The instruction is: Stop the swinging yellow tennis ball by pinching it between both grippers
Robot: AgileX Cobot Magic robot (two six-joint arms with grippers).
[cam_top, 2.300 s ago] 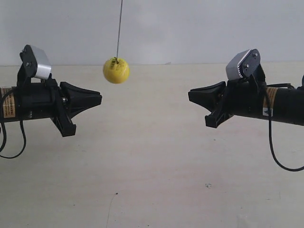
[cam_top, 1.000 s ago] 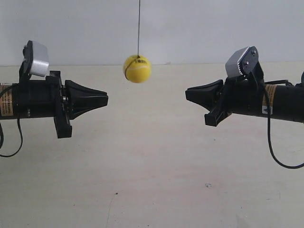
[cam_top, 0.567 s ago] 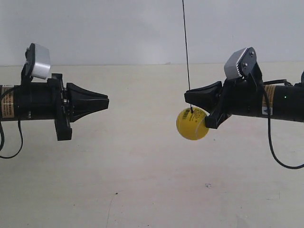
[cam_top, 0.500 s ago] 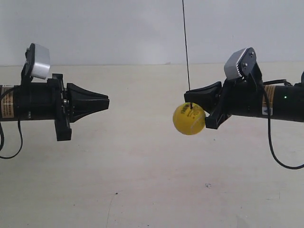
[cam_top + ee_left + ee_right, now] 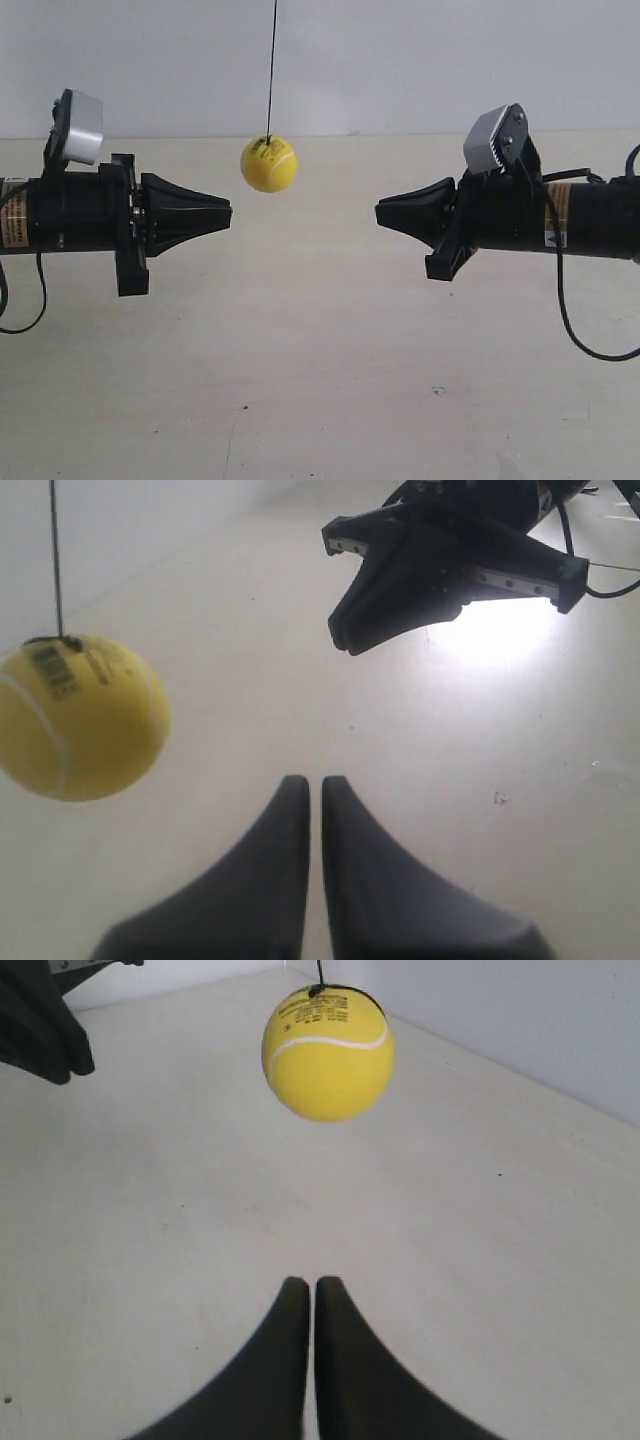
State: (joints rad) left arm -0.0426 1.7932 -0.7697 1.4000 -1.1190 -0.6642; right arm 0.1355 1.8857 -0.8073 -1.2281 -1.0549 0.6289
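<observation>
Black and tapered, the left fingers (image 5: 280, 870) are pressed together with only a hairline slit between them and hold nothing. The right fingers (image 5: 345, 1360) are the same, and the two pairs point at each other, well apart. Between them, above their common line and nearer the left pair, the bright yellow tennis ball (image 5: 268, 165) hangs on its thin dark string (image 5: 272, 70), touching neither, over the pale counter (image 5: 320, 360) towards its far edge. Best to raise both tips to ball height and close in together, meeting it squarely on opposite sides, since narrow tips could glance off.
</observation>
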